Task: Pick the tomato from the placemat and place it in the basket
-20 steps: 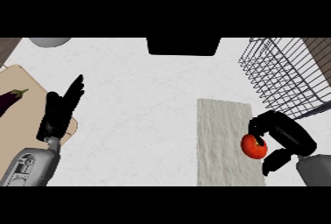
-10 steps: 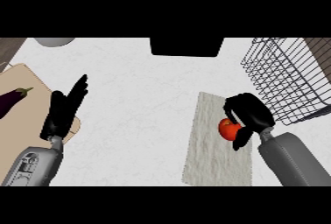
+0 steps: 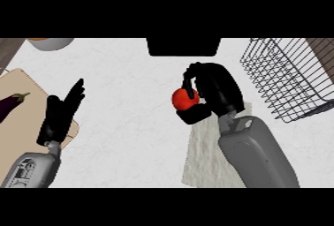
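The right hand [image 3: 214, 90] was closed around the tomato [image 3: 182, 98], with the fingers curled over its top and the thumb beneath it; only the tomato's left side was visible past the fingers. In the head view the tomato lay just left of the placemat's far left corner, over the bare white counter [image 3: 130, 114], and clear of the mat's surface. The grey right forearm covered much of the placemat, leaving a pale strip exposed along its left side. The wire basket [image 3: 287, 79] stood at the right of the counter, to the right of the right hand and apart from the tomato, with nothing visible inside it. The left hand [image 3: 60, 117] was open with straight fingers pointing away from the robot, at the left of the view over the right edge of the cutting board [image 3: 26, 86]. An eggplant [image 3: 12, 106] lay on that board. A bowl [image 3: 51, 43] showed at the far left corner, and a black object [image 3: 183, 46] at the far centre edge.
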`<action>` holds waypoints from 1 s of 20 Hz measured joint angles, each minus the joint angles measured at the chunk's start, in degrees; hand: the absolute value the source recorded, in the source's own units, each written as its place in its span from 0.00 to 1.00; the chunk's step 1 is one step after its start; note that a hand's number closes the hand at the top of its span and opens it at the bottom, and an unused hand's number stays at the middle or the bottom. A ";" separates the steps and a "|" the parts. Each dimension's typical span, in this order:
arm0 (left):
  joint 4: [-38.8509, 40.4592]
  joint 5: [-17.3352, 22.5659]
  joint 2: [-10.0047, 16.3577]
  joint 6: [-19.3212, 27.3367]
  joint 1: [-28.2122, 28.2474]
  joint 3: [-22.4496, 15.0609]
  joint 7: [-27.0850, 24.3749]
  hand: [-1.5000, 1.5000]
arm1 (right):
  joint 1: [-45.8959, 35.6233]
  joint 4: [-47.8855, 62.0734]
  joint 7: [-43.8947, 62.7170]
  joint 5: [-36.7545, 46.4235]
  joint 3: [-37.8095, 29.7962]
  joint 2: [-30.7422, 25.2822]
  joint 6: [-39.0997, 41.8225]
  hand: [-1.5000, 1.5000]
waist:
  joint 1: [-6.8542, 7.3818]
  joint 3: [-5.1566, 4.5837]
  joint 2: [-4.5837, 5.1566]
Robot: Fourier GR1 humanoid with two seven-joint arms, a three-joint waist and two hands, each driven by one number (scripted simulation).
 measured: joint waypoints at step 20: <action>-1.23 -1.50 -1.14 -0.67 -0.47 1.03 1.17 0.50 | -36.02 -2.20 26.15 -5.51 -19.75 -7.63 11.90 1.00 | 0.13 0.13 0.64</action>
